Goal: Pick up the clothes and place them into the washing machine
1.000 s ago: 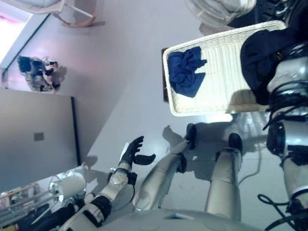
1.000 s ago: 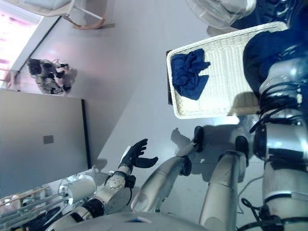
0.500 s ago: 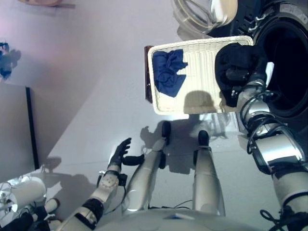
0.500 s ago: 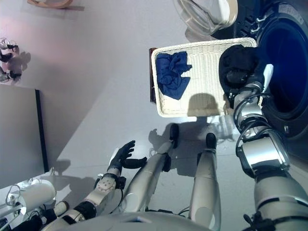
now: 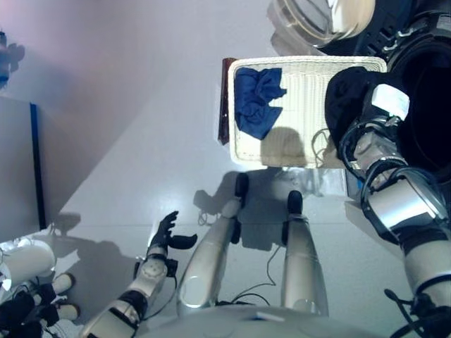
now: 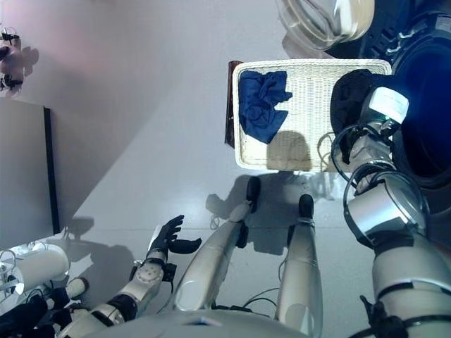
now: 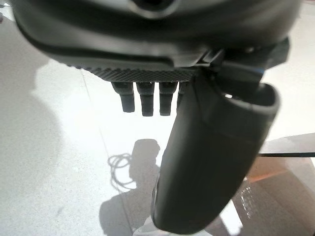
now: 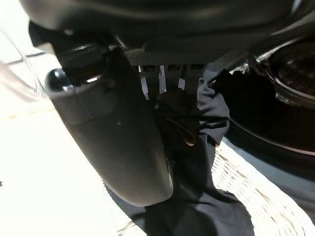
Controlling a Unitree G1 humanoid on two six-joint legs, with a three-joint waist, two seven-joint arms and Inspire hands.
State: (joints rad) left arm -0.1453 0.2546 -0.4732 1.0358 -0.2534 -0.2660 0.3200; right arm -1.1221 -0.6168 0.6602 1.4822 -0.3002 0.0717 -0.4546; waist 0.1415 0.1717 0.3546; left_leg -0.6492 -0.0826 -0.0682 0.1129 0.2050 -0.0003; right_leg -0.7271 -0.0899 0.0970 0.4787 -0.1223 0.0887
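Observation:
A white wicker basket (image 5: 310, 84) lies on the floor ahead, with a crumpled blue cloth (image 5: 257, 98) at its left end. Over its right end hangs a dark garment (image 5: 345, 98), bunched round my right hand (image 8: 118, 132); the right wrist view shows the thumb and fingers open against that dark cloth (image 8: 206, 118). Just right of it gapes the washing machine's dark drum opening (image 6: 430, 113). My left hand (image 5: 163, 232) hangs low at the lower left, open and holding nothing, its thumb (image 7: 211, 157) standing out above bare floor.
The washer's round glass door (image 5: 324, 17) stands swung open behind the basket. A thin brown board (image 5: 225, 98) lies along the basket's left side. A grey panel (image 5: 17, 169) and white gear (image 5: 25, 257) stand at the far left.
The whole picture has shifted. My right hand stays open against the dark garment beside the drum. The left hand stays open, low at my side.

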